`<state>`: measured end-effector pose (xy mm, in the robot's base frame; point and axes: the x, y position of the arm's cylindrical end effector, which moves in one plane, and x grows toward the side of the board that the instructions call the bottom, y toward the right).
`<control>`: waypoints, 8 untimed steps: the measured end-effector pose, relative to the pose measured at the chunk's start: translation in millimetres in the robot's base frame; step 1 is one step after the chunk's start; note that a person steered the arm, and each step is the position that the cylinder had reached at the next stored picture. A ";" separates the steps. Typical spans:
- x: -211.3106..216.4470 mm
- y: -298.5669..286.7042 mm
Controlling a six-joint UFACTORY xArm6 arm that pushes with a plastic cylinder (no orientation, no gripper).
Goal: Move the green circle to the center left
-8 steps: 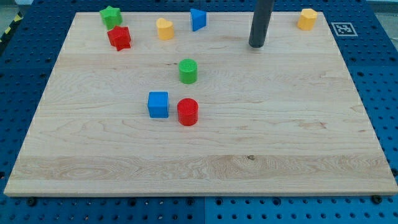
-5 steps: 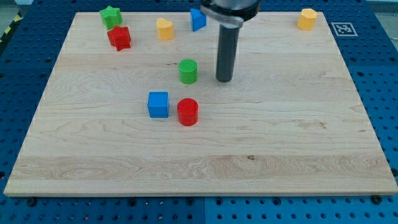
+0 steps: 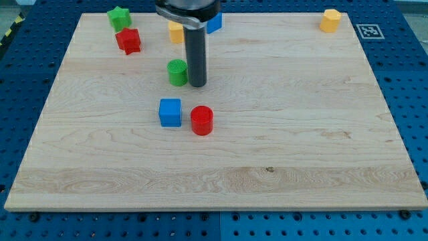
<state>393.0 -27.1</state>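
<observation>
The green circle [image 3: 177, 71] is a short green cylinder on the wooden board [image 3: 301, 134], above the middle and a little left. My tip [image 3: 196, 84] stands right against its right side, touching it. The rod rises from there to the view's top and hides part of the yellow block [image 3: 174, 31] and the blue block [image 3: 215, 23] behind it.
A blue cube [image 3: 170, 112] and a red cylinder [image 3: 201, 120] sit just below the green circle. A green star [image 3: 119, 17] and a red star [image 3: 128, 41] lie at the top left. A yellow hexagon block [image 3: 330, 20] sits at the top right.
My tip swept from the top right down and left to the green circle's right side. The green circle has slid leftward by about its own width.
</observation>
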 end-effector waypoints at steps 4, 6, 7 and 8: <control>-7.1 -101.7; 4.1 -157.9; 20.3 -146.6; 7.5 -137.5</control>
